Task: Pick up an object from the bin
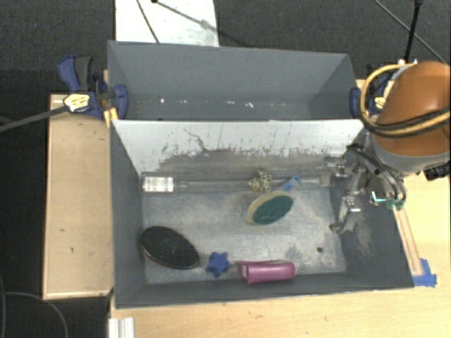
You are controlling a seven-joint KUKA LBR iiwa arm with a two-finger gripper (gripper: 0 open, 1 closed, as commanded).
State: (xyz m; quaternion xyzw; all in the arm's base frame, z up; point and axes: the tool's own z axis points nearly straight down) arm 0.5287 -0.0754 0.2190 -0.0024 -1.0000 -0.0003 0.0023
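Grey right bin wall [371, 253] stands just beside the gripper [343, 214] (clenched or released, I cannot tell), so lowering may scrape it.

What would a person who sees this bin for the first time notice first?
Most striking is the round dark green disc with a pale rim near the middle of the grey metal bin. Along the front wall lie a flat black oval pad, a small blue star-shaped piece and a purple cylinder. The end effector hangs at the right side, apart from them all.
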